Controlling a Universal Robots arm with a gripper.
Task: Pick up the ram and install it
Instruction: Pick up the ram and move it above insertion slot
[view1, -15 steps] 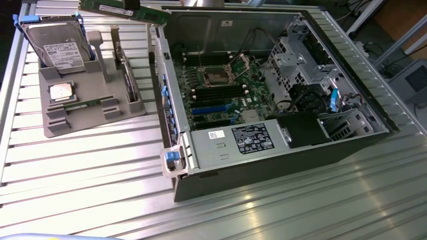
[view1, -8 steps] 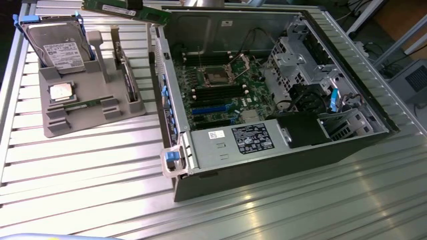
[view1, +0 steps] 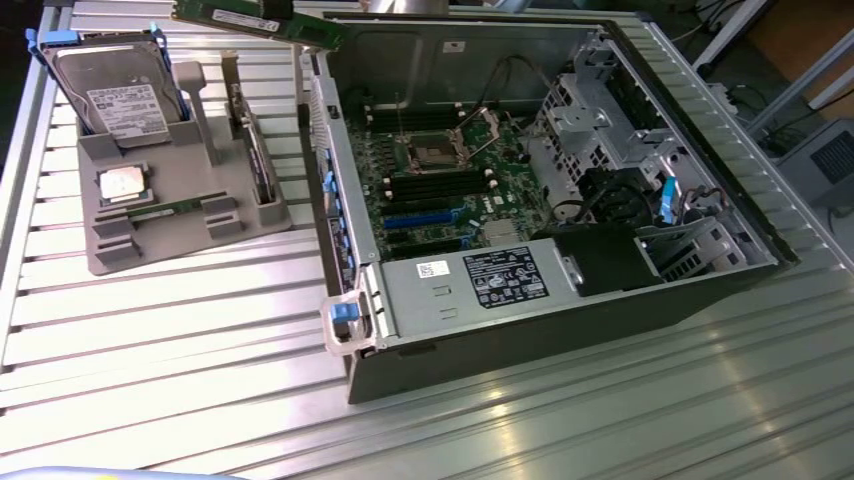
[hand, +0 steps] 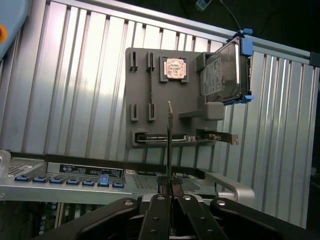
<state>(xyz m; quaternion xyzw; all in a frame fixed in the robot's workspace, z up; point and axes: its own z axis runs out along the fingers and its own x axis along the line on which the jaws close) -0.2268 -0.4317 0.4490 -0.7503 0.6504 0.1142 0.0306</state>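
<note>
Ribbed aluminium table (view1: 160, 340) carries two things: a grey parts holder (view1: 134, 245) toward the exterior view's left and an open computer case (view1: 561, 320) lying on its side next to it. The case shows its motherboard (view1: 454, 170), with a power supply (view1: 494, 280) bearing a dark label along the near side.

The holder keeps a hard drive (view1: 114, 95) standing upright in blue rails, a square silver CPU (view1: 123, 185) lying flat just in front of it, and an expansion card (view1: 254, 150) standing on edge on the side nearest the case.

The ram (view1: 220, 15) is off the table, held at the very top of the exterior view, roughly above the gap between holder and case. It appears to hang clear of both, though the frame edge cuts it short. It lies lengthwise, slightly tilted.

From the wrist view the pincer (hand: 170, 189) is drawn narrow and clamped on the ram. Its two fingers (hand: 163, 192) press the board's flat faces, so the stick shows edge-on as a thin line reaching out from between them, with the holder and the case's rim beyond.
</note>
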